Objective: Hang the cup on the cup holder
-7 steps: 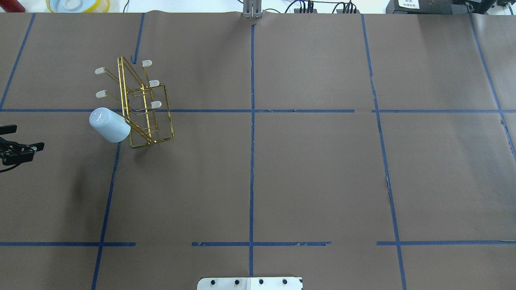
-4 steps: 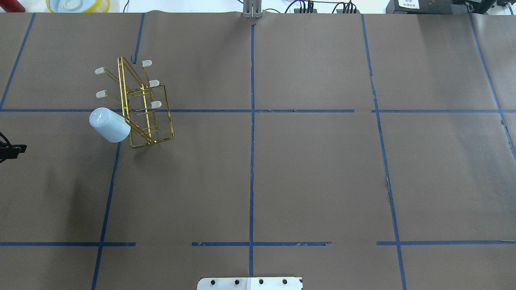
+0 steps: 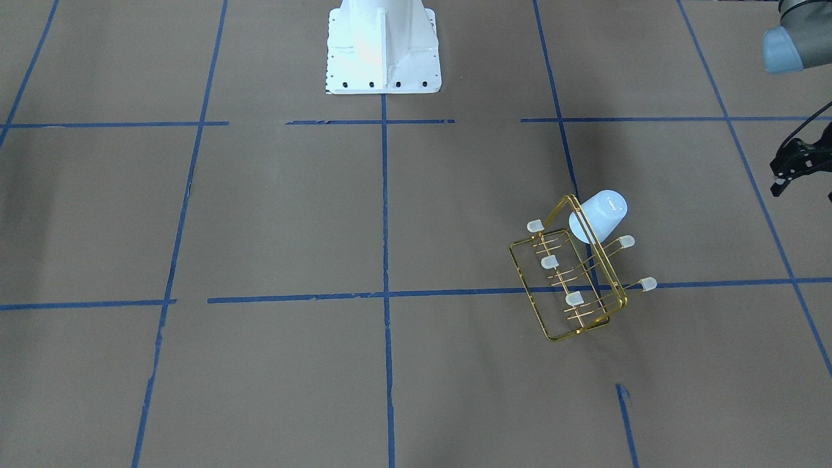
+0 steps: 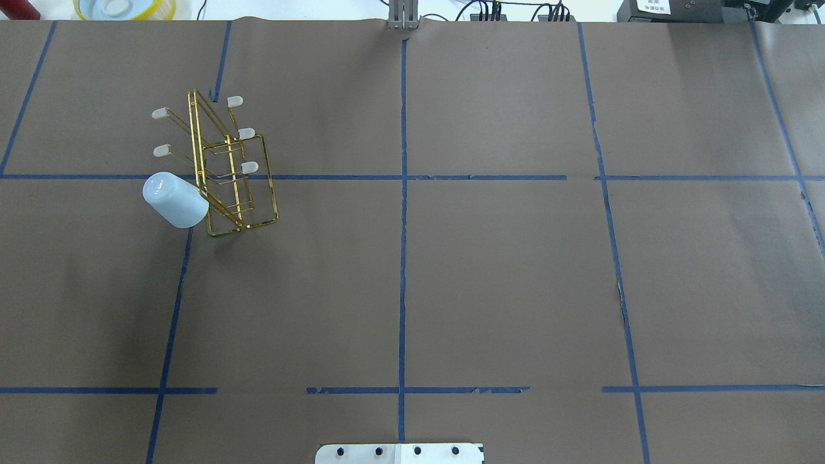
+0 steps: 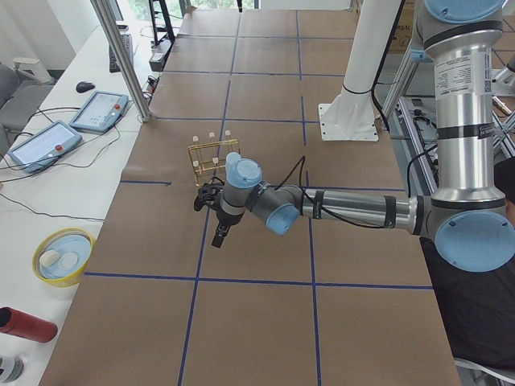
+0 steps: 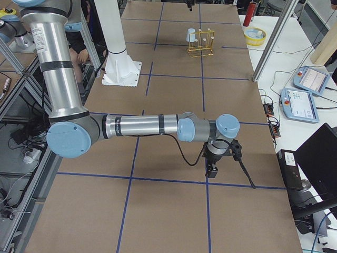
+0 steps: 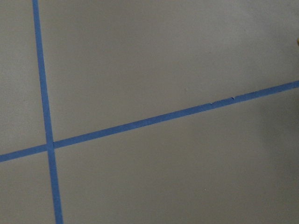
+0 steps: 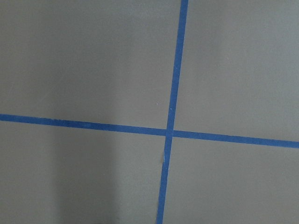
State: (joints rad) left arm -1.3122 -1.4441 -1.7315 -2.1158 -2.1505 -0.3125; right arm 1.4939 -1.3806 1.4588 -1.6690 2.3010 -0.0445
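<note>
The pale blue-white cup hangs bottom-out and tilted on a prong at the near left end of the gold wire cup holder. Both also show in the front-facing view, the cup and the cup holder. My left gripper is at that view's right edge, well apart from the cup, its fingers spread and empty. It also shows in the exterior left view. My right gripper shows in the exterior right view and at the top edge of the exterior left view, far from the rack. I cannot tell whether it is open or shut.
The robot's white base stands at the table's robot side. A yellow-rimmed bowl and a red cylinder lie beyond the table's far left corner. Blue tape lines cross the brown table cover.
My left gripper has drawn back to the left and out of the overhead view. The cup and the cup holder have not moved.
</note>
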